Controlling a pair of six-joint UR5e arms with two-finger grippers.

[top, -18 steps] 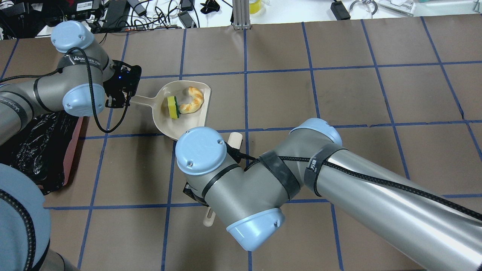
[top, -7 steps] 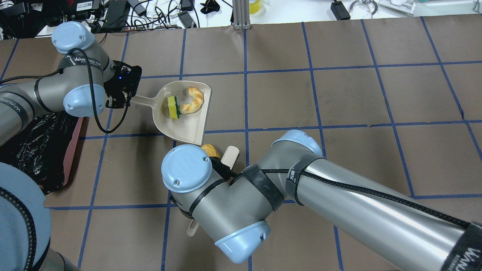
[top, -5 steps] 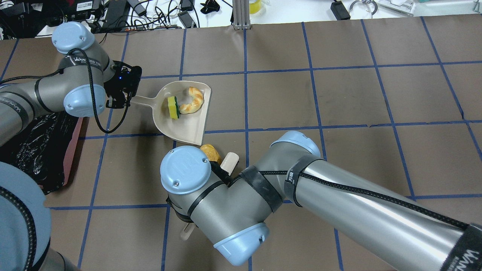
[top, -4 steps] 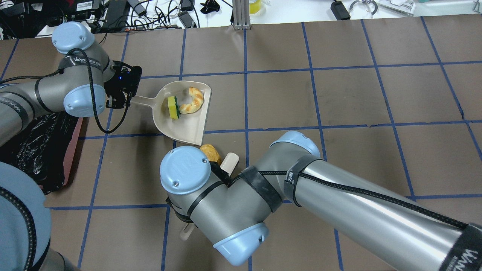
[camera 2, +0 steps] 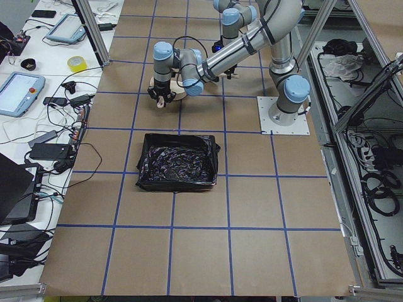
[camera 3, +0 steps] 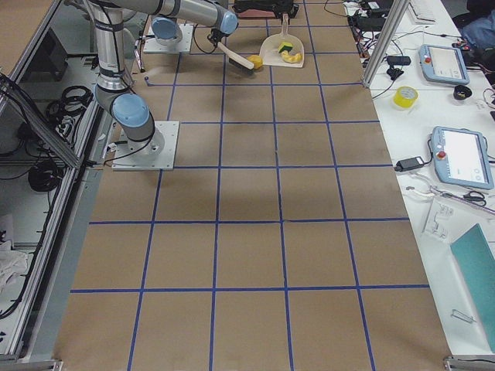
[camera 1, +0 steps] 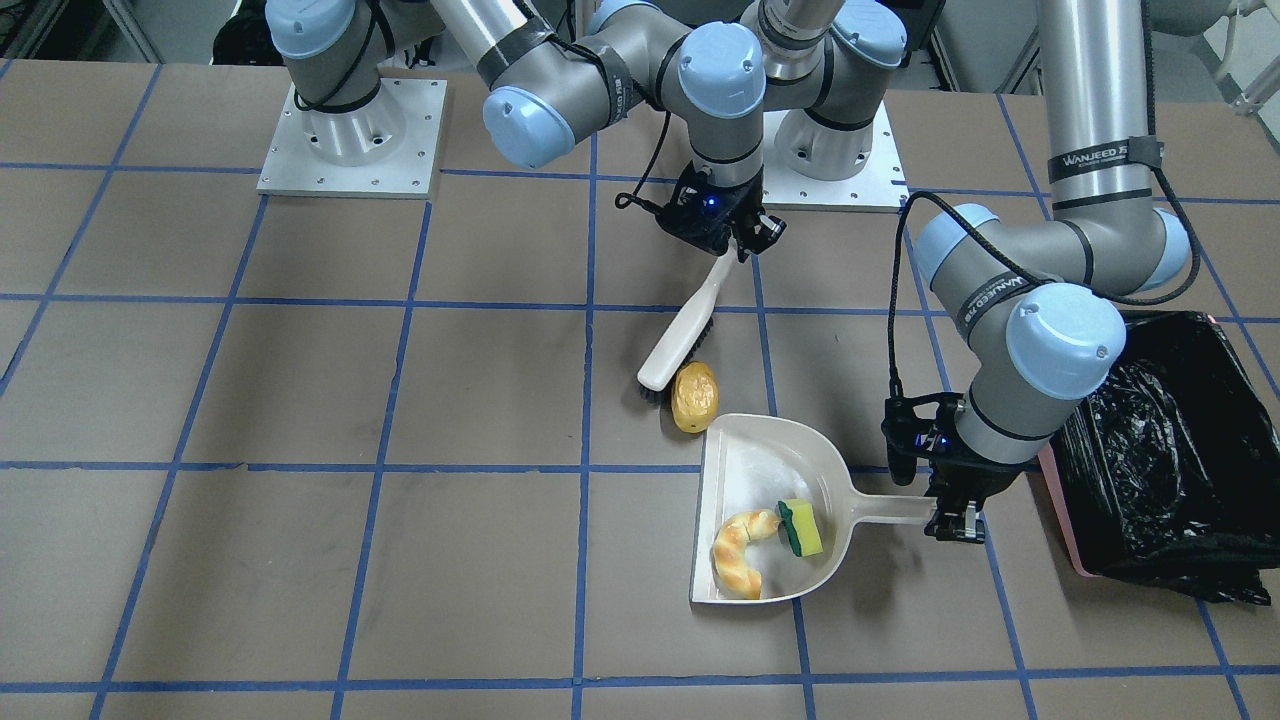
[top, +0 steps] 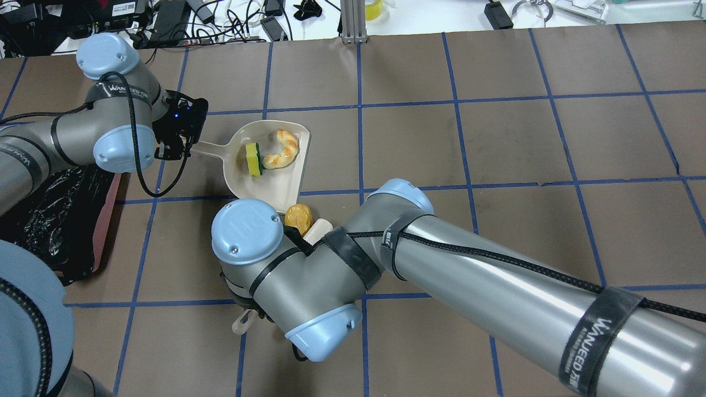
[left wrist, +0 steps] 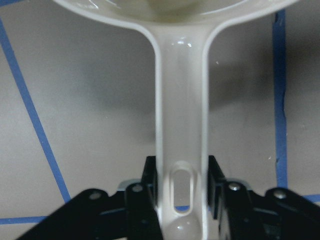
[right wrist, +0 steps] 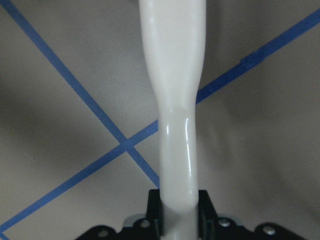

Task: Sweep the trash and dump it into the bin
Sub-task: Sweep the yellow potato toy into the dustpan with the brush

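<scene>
Trash, three pieces. One potato lump (camera 1: 694,396) on the table, long axis running toward the robot, just beside the brush (camera 1: 680,335) head, at the dustpan (camera 1: 745,465) mouth's corner. One croissant (camera 1: 742,553) and one sponge (camera 1: 801,527) lie inside the dustpan. Right gripper (camera 1: 737,240) pinches the brush handle; left gripper (camera 1: 948,512) pinches the dustpan handle. One bin (camera 1: 1160,440) nearby.

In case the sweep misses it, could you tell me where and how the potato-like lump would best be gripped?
From above, closing across the shorter width at the middle of the potato-like lump: it is a rounded oval lying flat. The brush head sits close beside one long side and the dustpan corner near one end, so the brush should probably back off first.
</scene>
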